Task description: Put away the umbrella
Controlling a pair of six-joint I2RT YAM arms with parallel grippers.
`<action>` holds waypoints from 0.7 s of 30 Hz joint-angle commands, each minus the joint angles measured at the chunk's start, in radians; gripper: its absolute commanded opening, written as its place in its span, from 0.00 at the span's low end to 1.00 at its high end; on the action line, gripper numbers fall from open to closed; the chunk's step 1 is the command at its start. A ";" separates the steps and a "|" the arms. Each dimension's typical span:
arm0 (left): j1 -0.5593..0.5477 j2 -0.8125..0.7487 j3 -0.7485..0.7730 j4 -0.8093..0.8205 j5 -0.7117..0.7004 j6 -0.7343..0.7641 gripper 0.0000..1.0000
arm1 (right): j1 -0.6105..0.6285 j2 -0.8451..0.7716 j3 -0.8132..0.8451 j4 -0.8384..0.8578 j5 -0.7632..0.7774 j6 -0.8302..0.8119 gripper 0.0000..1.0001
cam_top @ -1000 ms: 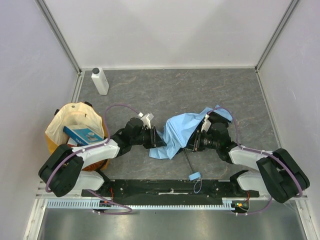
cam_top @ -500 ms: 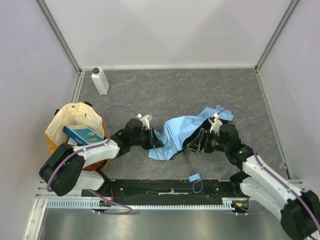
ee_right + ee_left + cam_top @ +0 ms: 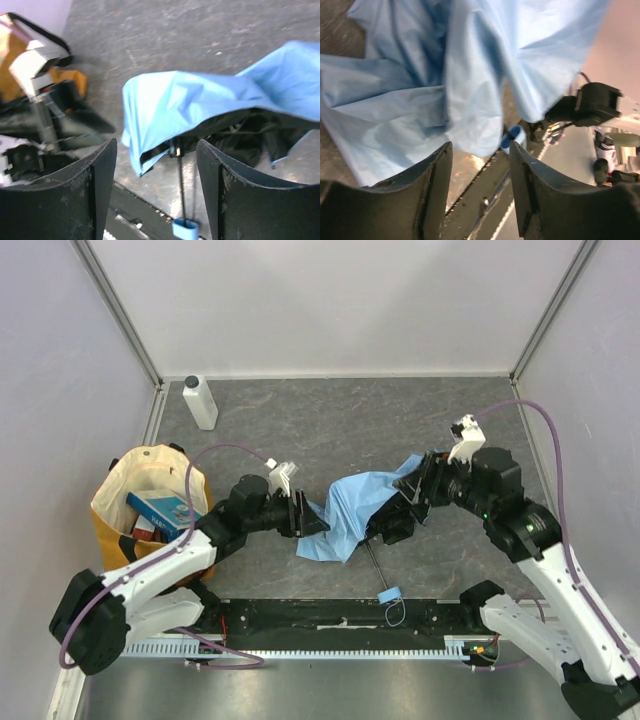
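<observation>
The light sky-blue umbrella (image 3: 352,508) lies crumpled and half open on the grey floor between my arms. Its black shaft (image 3: 376,565) runs toward the near edge and ends in a small blue strap loop (image 3: 390,593). My left gripper (image 3: 312,521) is open at the fabric's left edge, holding nothing. In the left wrist view the fabric (image 3: 470,75) lies just beyond the open gripper (image 3: 480,190). My right gripper (image 3: 408,502) is open and raised off the umbrella's right side. The right wrist view shows the fabric (image 3: 200,95), shaft (image 3: 180,190) and loop (image 3: 185,230) below the open gripper (image 3: 157,200).
A yellow-and-cream tote bag (image 3: 128,472) stands at the left with a blue box (image 3: 165,510) inside. A white plastic bottle (image 3: 200,402) stands at the far left corner. A black rail (image 3: 340,615) runs along the near edge. Walls enclose three sides.
My right arm has lifted and drawn back to the right, away from the umbrella. My left gripper has shifted slightly left. The fabric has settled a little.
</observation>
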 commanded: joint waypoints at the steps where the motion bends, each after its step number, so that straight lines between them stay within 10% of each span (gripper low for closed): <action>1: 0.006 -0.089 0.106 -0.073 0.113 0.022 0.58 | -0.028 0.153 0.097 -0.039 0.159 -0.130 0.72; 7: -0.052 0.051 0.248 -0.016 0.129 -0.088 0.70 | -0.117 0.326 0.185 0.023 0.190 -0.234 0.69; 11: -0.121 0.209 0.334 -0.042 0.034 -0.070 0.73 | -0.114 0.385 0.158 0.061 0.139 -0.268 0.48; 21: -0.141 0.346 0.255 -0.080 -0.084 0.024 0.59 | 0.017 0.213 -0.335 0.329 -0.069 -0.086 0.40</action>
